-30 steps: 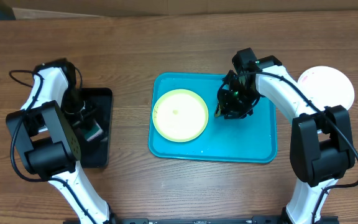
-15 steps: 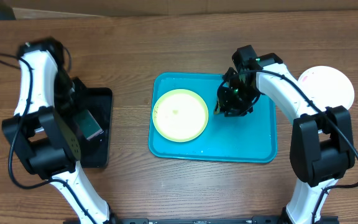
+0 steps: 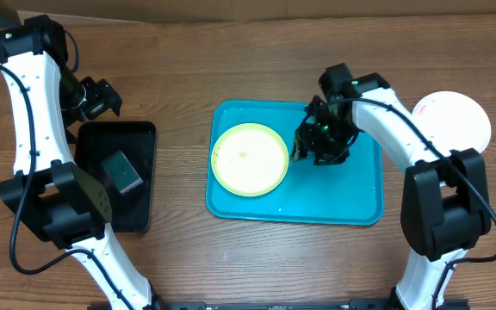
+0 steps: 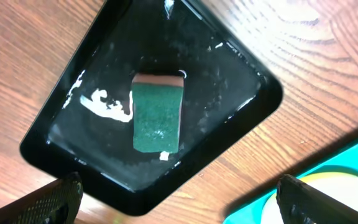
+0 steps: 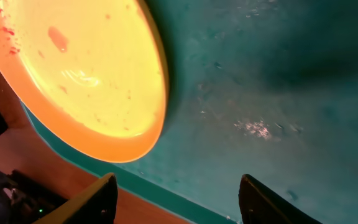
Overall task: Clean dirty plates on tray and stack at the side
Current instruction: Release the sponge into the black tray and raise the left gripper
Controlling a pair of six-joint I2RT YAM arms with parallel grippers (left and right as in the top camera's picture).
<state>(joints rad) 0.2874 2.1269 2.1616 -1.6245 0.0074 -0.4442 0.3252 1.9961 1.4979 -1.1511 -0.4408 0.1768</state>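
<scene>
**With Both Grippers Released: Plate on Tray, Sponge Parked**

While the right gripper (image 5: 176, 199) hangs low over the turquoise tray (image 3: 351, 196), its fingers (image 5: 95, 199) stand apart with nothing between them. It is positioned over bare tray floor just beside the right rim of the yellow-green plate (image 3: 250, 159). Contact with the plate cannot be confirmed.

1. The yellow-green plate lies flat in the left half of the turquoise tray. Small red specks (image 5: 5, 28) show near its rim.
2. The white plate (image 3: 459, 116) rests on the table (image 3: 231, 69), to the right of the tray and apart from it.

The left gripper (image 4: 179, 196) is fully spread and empty. It is raised above the table just past the far edge of the black tray (image 3: 140, 211). A green sponge (image 4: 157, 115) lies loose in that wet black tray, clear of the fingers.
</scene>
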